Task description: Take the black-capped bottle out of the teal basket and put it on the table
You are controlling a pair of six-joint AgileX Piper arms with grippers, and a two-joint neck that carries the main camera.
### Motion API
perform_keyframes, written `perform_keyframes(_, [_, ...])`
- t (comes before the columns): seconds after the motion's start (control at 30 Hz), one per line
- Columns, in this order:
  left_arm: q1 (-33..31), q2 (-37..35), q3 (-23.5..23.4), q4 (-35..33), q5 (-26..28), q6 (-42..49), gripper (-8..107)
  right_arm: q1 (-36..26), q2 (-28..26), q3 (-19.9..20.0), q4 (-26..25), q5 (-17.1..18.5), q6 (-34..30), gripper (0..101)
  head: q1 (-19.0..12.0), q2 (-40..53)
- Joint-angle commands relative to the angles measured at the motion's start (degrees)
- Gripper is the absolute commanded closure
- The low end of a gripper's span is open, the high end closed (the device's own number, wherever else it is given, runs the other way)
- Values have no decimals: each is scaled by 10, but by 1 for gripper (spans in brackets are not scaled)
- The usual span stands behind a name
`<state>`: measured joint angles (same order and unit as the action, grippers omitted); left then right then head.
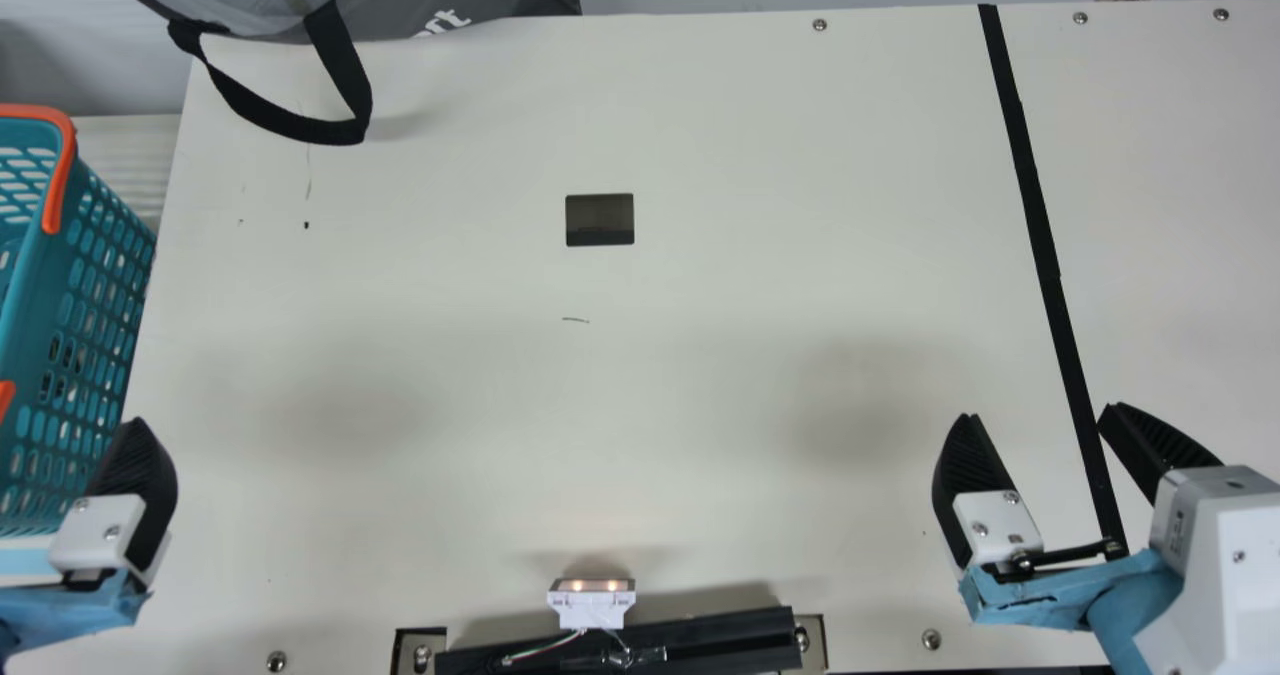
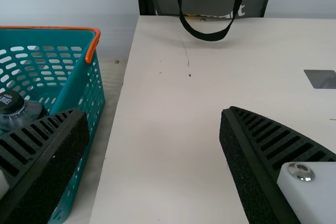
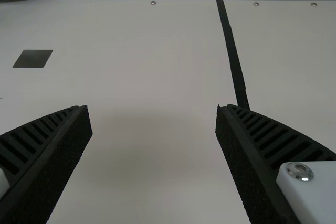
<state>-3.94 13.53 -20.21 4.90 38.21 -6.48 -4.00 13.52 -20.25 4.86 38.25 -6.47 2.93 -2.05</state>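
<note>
Sitting beside the table (image 1: 700, 355), the teal basket (image 2: 79, 90) holds the black-capped bottle (image 2: 22, 115), probably placed there for the left gripper (image 2: 155, 110) to reach. That gripper's ribbed fingers spread wide around nothing, suiting a coming grasp. The right gripper (image 1: 1039, 412), also wide and empty, hangs over the table's other side, likely because one arm suffices.

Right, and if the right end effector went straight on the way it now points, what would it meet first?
Probably the cream tabletop: the right end effector seems aimed forward and somewhat down, and I see no object in that line before it. How far down it tilts is unclear.
</note>
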Motion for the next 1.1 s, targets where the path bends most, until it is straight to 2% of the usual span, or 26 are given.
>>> perform_keyframes(0.0, [1,0,0,-1,0,1,-8,0,0,0,0,0,0,10,-2,5])
perform_keyframes(1.07, [26,88,-42,-11,-15,14,-8,0,0,0,1,0,0,10,-2,5])
